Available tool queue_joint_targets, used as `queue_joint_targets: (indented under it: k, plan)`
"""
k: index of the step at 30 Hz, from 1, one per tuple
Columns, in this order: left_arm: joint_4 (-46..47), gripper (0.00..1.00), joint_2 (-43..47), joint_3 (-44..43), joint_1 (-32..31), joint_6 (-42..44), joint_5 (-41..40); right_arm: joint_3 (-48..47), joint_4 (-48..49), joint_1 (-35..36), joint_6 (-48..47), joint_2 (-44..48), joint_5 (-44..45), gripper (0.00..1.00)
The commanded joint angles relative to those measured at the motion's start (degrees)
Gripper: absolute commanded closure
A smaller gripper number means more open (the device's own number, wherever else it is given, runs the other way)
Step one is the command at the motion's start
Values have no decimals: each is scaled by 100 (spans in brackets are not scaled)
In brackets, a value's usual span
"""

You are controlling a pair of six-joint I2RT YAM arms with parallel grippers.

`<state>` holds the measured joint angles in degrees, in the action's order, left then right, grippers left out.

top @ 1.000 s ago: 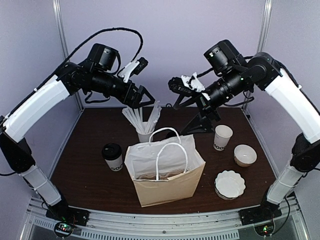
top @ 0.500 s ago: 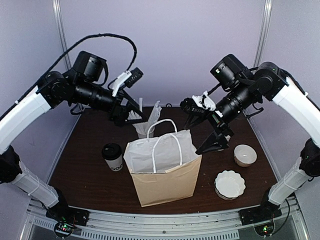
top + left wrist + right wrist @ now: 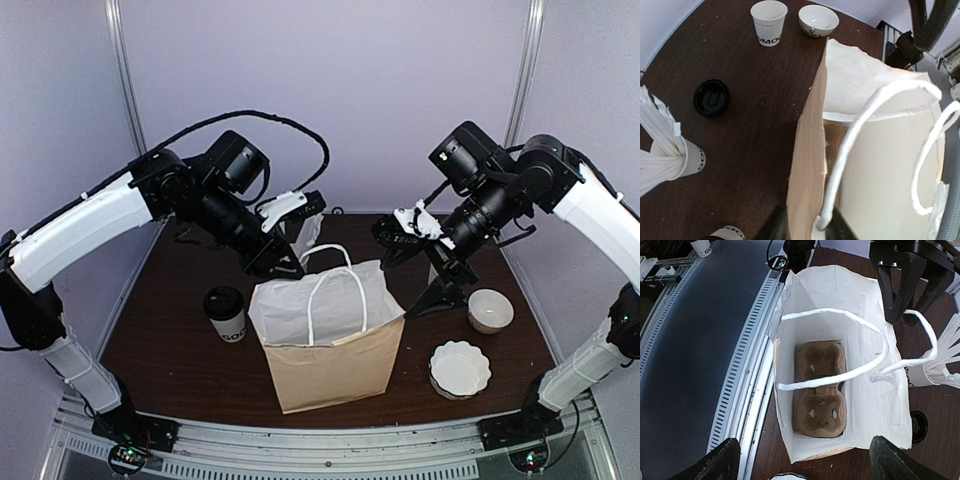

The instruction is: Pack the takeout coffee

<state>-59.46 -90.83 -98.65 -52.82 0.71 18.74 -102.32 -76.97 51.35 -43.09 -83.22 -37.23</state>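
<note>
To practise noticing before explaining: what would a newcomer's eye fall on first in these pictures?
An open paper bag stands mid-table, with a cardboard cup carrier on its floor. The left pincer straddles the bag's rim, while the right pincer hangs open above it. The black-lidded coffee stands on the table to the bag's left.

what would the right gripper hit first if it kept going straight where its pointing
Probably the paper bag: its white handles cross the open mouth, with the cardboard cup carrier at the bottom behind them. Depth is unclear.
</note>
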Motion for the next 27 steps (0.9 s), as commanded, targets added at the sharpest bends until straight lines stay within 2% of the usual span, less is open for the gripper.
queue_joint_targets:
  k: [1,2,6,10,12,19,27]
  plan:
    - [-260,91,-322,-450,21,321,221,96,62,-180,-85,141,327,7]
    - [-344,95,-384,-558,19,383,205,98,68,-261,-99,154,340,7]
    - [-439,100,-459,-1010,22,661,2,175,151,-733,-178,249,468,8]
    - [-414,100,-361,-1442,-73,983,-338,367,356,-1359,-187,329,414,8]
    - [-304,100,-245,-1385,-164,1151,-546,468,458,-1607,-159,364,377,8]
    - [666,100,380,103,-499,1232,-738,878,750,-1907,-50,462,370,7]
    - [1536,100,1352,1236,-1114,589,-1072,978,903,-1945,90,464,357,7]
